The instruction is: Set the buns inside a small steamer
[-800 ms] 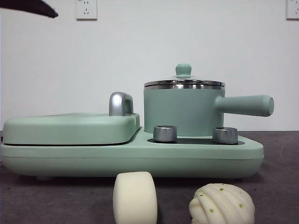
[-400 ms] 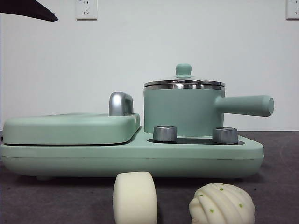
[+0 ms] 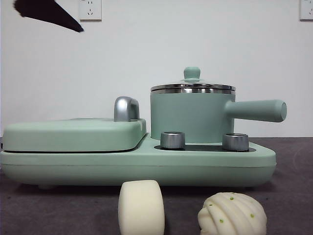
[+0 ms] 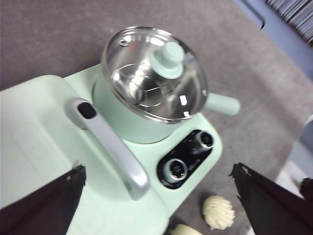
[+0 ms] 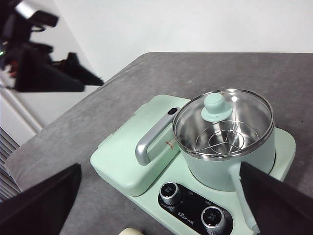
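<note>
Two buns on the bench (image 3: 293, 205) in front of the cooker: one smooth cream cylinder (image 3: 141, 207), one ridged white bun with green specks (image 3: 232, 214), near each other but apart. One small steamer (image 3: 191, 115), lid (image 4: 152, 73) on, beside one closed griddle (image 3: 73, 133). Two knobs (image 3: 172, 140) below the pot. Left gripper (image 4: 156, 196) raised over the cooker, jaws spread wide, empty. Right gripper (image 5: 166, 205) likewise high, jaws apart, empty.

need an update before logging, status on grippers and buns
Left gripper open above griddle, right gripper open, both empty. Buns on table. Lid on steamer, blocking entry.
</note>
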Robot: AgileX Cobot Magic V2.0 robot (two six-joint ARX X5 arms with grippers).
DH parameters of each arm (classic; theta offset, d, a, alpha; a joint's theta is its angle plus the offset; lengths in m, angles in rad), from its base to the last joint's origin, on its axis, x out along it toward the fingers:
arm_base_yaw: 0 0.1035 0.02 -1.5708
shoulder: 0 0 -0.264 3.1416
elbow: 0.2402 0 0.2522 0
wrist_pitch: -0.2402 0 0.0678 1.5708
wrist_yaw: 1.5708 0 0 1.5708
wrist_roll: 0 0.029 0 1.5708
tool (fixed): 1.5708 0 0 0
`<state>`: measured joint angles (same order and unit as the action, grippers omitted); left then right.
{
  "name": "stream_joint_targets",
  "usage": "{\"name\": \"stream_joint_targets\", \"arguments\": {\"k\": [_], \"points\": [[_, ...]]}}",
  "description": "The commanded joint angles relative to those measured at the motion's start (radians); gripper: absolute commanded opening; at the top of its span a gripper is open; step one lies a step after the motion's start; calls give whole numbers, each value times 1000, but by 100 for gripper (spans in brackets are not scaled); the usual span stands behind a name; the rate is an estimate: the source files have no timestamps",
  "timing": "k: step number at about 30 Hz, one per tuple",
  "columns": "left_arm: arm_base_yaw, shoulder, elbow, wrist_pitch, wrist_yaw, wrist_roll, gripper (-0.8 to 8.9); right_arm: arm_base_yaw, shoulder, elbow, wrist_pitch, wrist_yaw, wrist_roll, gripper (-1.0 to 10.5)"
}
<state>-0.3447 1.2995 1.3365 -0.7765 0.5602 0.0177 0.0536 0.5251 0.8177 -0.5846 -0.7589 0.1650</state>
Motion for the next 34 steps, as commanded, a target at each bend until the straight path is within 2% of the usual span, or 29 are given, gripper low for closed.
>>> {"name": "stream_joint_targets", "arguments": {"k": [1,6,10,19,23,28,31,34], "points": [[-14,117,135,-60,-23,48,490,3,3,16,7,-1,10,518],[-47,291,322,-158,-74,50,490,3,3,16,7,-1,10,518],[-87,413,459,-212,-151,54,490,3,3,16,7,-1,11,518],[-184,681,864,-376,-287,63,490,3,3,16,7,0,11,518],[-233,774,1006,-429,-307,60,490,3,3,16,7,0,11,518],[-286,814,1039,-390,-311,71,490,3,3,16,7,0,11,518],[-327,827,1039,-376,-384,106,487,3,3,16,7,0,11,518],[-354,849,1039,-376,-395,124,486,3,3,16,7,0,11,518]]}}
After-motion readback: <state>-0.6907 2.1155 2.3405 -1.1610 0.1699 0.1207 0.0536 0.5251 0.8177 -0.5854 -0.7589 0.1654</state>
